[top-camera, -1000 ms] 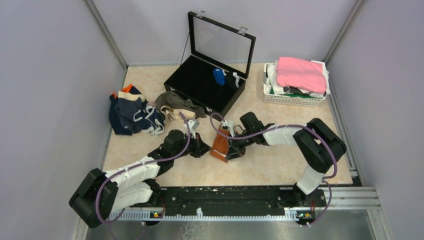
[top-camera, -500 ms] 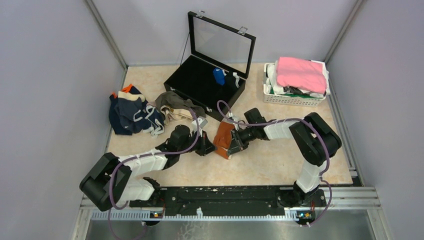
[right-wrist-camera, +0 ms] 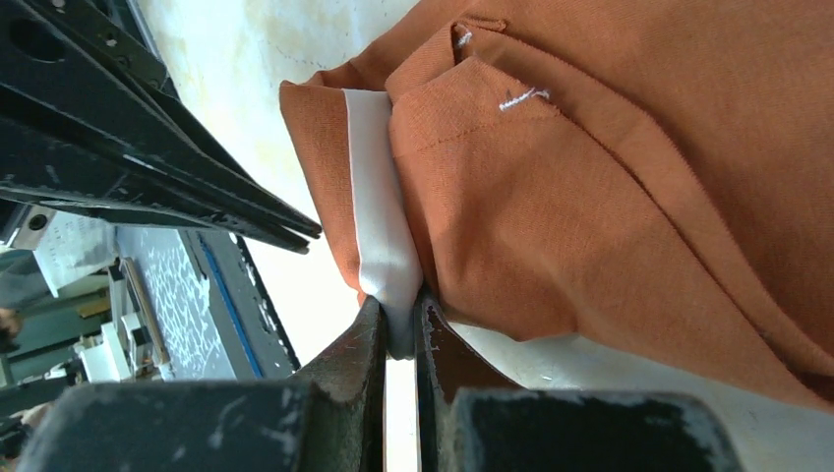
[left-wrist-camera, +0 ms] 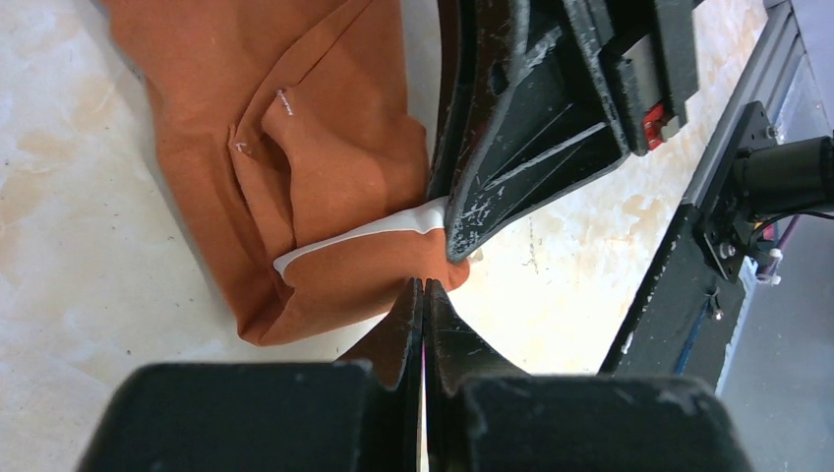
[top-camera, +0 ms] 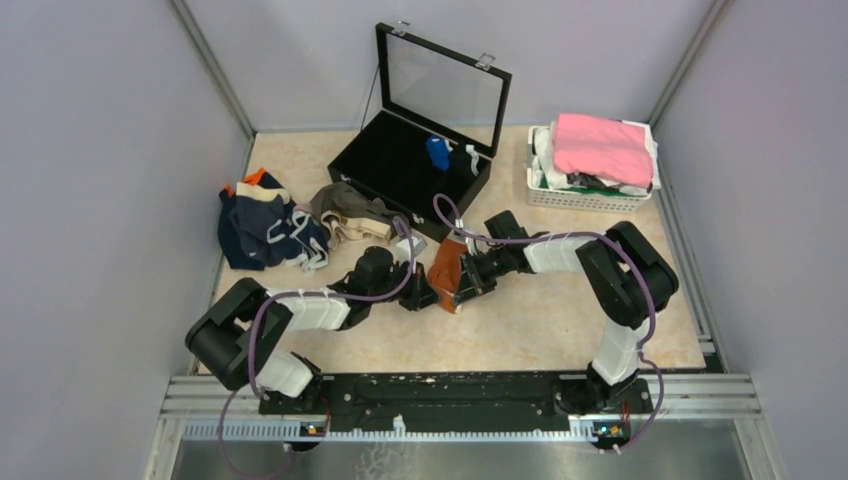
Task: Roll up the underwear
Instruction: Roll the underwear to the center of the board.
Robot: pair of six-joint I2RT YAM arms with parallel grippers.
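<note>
A rust-orange brief (top-camera: 445, 270) with a white inner band lies bunched on the table between my two grippers. My right gripper (top-camera: 460, 288) is shut on its white-banded edge, seen close in the right wrist view (right-wrist-camera: 398, 329). My left gripper (top-camera: 424, 297) is shut, and its tips touch the brief's folded corner (left-wrist-camera: 424, 285) without clearly holding cloth. The brief is at the upper left of the left wrist view (left-wrist-camera: 325, 167) and fills the right wrist view (right-wrist-camera: 610, 197). Navy briefs with white trim (top-camera: 265, 232), an olive-brown brief (top-camera: 350, 203) and a pale beige one (top-camera: 345, 233) lie heaped at the left.
An open black case (top-camera: 400, 168) with its glass lid up stands behind the grippers, with a blue roll (top-camera: 438, 152) inside. A white basket (top-camera: 585, 197) with a bright pink cloth (top-camera: 600, 148) on top sits at the back right. The metal rail (top-camera: 450, 390) runs along the near edge.
My left arm has swung right until its shut tips reach the orange brief. My right gripper has drawn the brief a little back and right, bunching it tighter.
</note>
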